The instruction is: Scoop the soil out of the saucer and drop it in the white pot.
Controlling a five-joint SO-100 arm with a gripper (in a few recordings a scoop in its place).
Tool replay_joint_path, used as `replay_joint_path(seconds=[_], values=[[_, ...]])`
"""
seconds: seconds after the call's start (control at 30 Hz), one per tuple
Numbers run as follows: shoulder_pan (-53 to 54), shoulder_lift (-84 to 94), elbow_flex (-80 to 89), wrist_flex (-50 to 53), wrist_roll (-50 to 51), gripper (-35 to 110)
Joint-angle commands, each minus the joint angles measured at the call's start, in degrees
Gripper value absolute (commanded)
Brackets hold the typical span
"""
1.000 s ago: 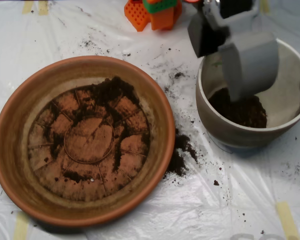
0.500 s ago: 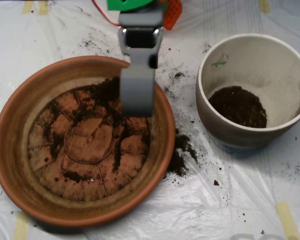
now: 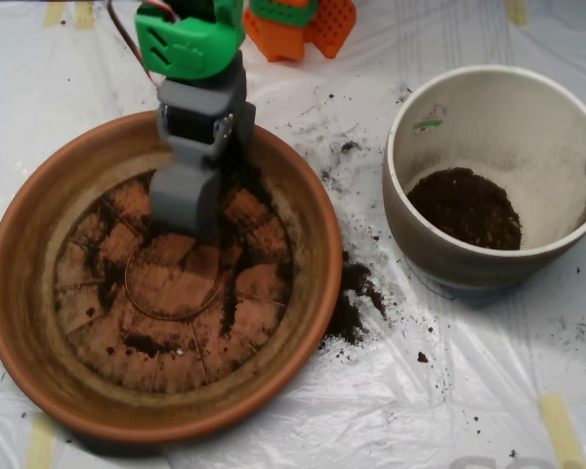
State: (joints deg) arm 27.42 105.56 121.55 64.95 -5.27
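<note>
Dusting ridged terracotta saucer [image 3: 39, 293]: crumbly soil [image 3: 230, 313]

- The scoop [image 3: 184, 200] covers the soil [image 3: 236, 186] at the saucer's [image 3: 20, 234] upper middle.
- The top edge cuts off the arm [image 3: 189, 39].
- The white pot's [image 3: 439, 244] right rim runs off frame.

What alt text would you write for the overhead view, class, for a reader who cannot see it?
A grey scoop reaches down into a terracotta saucer streaked with thin dark soil. To its right stands a white pot with soil in its bottom, and spilled soil lies on the plastic sheet between them.
</note>
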Motion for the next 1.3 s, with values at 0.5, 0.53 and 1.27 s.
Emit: replay_joint_path(seconds=[0.5,0.53,1.27], values=[[5.8,-18.46,-16.52,7.03,-0.97,12],[5.8,-18.28,-16.52,7.12,-1.23,12],[-4.04,-21.01,-41.92,22.24,6.59,-1]])
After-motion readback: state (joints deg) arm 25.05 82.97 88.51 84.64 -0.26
